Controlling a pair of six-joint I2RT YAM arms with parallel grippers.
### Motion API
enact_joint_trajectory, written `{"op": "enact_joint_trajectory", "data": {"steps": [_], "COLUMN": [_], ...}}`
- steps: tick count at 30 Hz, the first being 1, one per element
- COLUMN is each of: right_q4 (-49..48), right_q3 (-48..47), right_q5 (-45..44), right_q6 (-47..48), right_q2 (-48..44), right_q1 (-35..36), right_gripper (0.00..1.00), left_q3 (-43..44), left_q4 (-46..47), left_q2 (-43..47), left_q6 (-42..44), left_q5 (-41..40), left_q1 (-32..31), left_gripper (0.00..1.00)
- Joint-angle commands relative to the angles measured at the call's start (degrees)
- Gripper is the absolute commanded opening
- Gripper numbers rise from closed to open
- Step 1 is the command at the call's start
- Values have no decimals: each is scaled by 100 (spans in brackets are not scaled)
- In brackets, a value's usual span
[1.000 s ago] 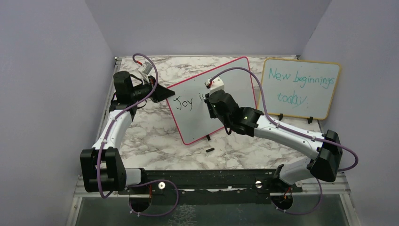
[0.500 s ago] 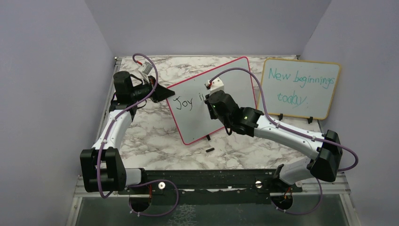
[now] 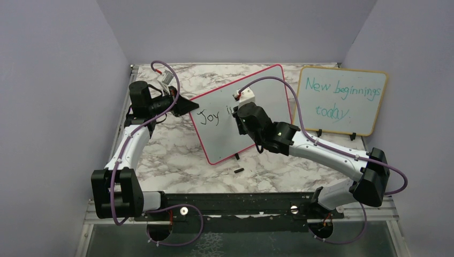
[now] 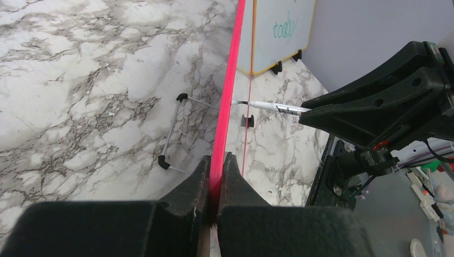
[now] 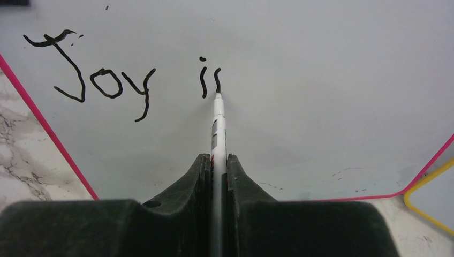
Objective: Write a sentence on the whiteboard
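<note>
The whiteboard (image 3: 267, 88) with its red-pink frame stands tilted in the middle of the marble table. My left gripper (image 3: 184, 106) is shut on the whiteboard's left edge; in the left wrist view the red frame (image 4: 227, 107) runs up from between the jaws of the left gripper (image 4: 216, 163). My right gripper (image 5: 216, 160) is shut on a white marker (image 5: 218, 126), whose tip touches the whiteboard (image 5: 321, 80). The sentence (image 5: 107, 80) reads "Joy i" in black, with a short fresh stroke at the marker tip. From above, the right gripper (image 3: 239, 113) hides part of the sentence (image 3: 209, 116).
A yellow-framed board (image 3: 341, 100) with teal writing stands at the back right. A small black marker cap (image 3: 239, 171) lies on the table in front of the whiteboard. A wire stand (image 4: 174, 131) sits behind the whiteboard. Purple walls close in on three sides.
The right gripper has shifted very slightly on the board while writing. The left arm and the whiteboard have stayed still.
</note>
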State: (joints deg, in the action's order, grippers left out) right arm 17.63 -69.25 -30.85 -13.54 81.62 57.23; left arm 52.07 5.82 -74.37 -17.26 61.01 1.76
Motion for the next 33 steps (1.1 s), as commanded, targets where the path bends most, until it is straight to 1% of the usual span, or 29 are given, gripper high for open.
{"op": "enact_joint_trajectory", "data": {"steps": [1,21,33], "right_q4": [-379,-557,-321], "right_q3": [-17,-80,-10], "right_q5": [-184,-269,-253], "right_q6": [62,194,44], "right_q2": [42,86,21], "right_q1": [-59,-211,-269], "right_gripper": [0,1,0], "left_q3": [-99,-93,-89], "left_q4": [-486,-490,-495], "left_q2": [-164,-181,-174], "left_q6": [609,618,618], "left_q5": [-672,-689,-691], "left_q1": [-59,-61,-60], "left_gripper": [0,0,0]}}
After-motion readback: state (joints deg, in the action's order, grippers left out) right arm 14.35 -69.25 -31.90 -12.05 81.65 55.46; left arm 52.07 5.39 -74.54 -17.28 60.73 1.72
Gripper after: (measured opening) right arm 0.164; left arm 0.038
